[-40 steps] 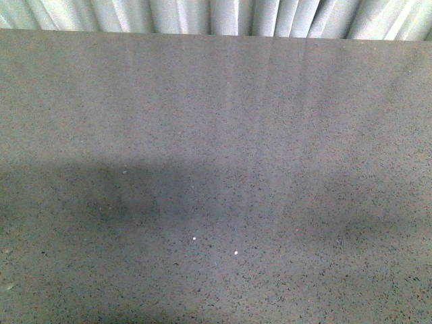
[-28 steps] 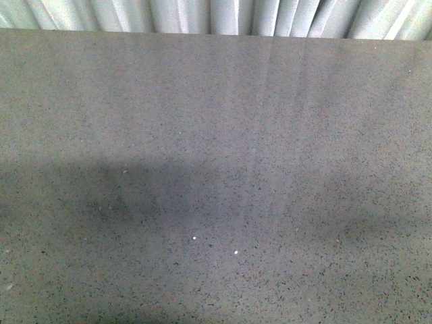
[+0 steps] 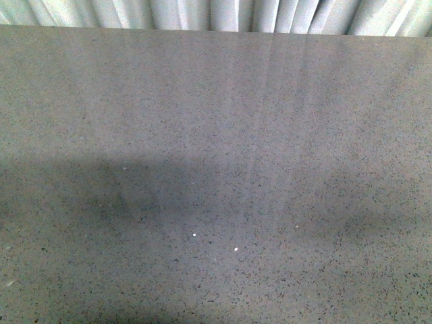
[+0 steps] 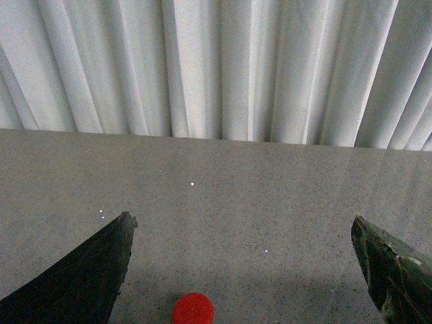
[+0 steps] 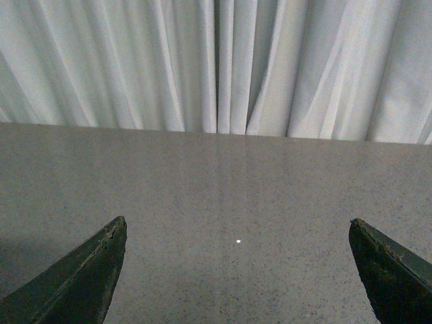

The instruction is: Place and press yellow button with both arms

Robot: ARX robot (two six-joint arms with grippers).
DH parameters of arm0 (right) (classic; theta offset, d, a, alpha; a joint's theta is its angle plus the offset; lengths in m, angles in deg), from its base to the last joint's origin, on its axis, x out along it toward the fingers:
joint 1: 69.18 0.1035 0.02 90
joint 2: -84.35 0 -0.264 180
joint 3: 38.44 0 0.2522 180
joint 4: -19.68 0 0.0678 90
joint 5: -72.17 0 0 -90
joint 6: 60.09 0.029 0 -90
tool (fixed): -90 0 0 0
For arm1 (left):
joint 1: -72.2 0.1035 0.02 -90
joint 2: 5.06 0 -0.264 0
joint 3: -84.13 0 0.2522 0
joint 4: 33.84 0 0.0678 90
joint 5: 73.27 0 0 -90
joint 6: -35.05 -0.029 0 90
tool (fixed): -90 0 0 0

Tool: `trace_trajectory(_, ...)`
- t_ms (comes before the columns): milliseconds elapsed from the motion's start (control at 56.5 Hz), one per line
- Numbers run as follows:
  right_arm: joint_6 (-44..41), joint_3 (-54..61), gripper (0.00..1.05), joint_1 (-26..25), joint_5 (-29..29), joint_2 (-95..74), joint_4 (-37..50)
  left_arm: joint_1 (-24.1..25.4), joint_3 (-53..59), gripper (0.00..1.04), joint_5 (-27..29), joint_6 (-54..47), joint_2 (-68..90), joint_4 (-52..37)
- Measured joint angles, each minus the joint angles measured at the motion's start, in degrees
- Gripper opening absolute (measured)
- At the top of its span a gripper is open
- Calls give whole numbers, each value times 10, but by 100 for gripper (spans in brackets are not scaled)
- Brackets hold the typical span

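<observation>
The yellow button shows in no view. In the left wrist view a small round red thing (image 4: 193,309) lies on the grey speckled table (image 4: 270,189), close in, between the fingers and nearer one of them. My left gripper (image 4: 242,217) is open and empty, its dark fingers (image 4: 88,277) wide apart above the table. My right gripper (image 5: 237,221) is open and empty too, its fingers (image 5: 74,283) wide apart over bare table (image 5: 223,175). Neither arm shows in the front view, only the table (image 3: 216,135).
A white pleated curtain (image 3: 216,13) hangs behind the table's far edge; it also shows in the left wrist view (image 4: 216,67) and the right wrist view (image 5: 216,61). Soft shadows (image 3: 101,196) lie across the near table.
The front picture has shifted slightly: the table's far edge sits a little higher than before. Nothing on the table has moved.
</observation>
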Motion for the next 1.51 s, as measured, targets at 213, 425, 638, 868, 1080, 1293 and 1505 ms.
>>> trace_trajectory(213,0,0,96,0,0,0,0,17,-26,96,-63,24,31,70)
trace_trajectory(425,0,0,96,0,-1,0,0,99,-119,96,-130,47,363,14)
trace_trajectory(638,0,0,96,0,-1,0,0,167,-119,96,-129,21,525,-136)
trace_trajectory(868,0,0,96,0,-1,0,0,237,-119,96,-153,-7,638,-215)
trace_trajectory(1080,0,0,96,0,-1,0,0,271,-114,96,-170,-31,715,-274)
trace_trajectory(1293,0,0,96,0,-1,0,0,287,-108,96,-169,-41,780,-320)
trace_trajectory(1505,0,0,96,0,-1,0,0,291,-108,96,-165,-43,818,-346)
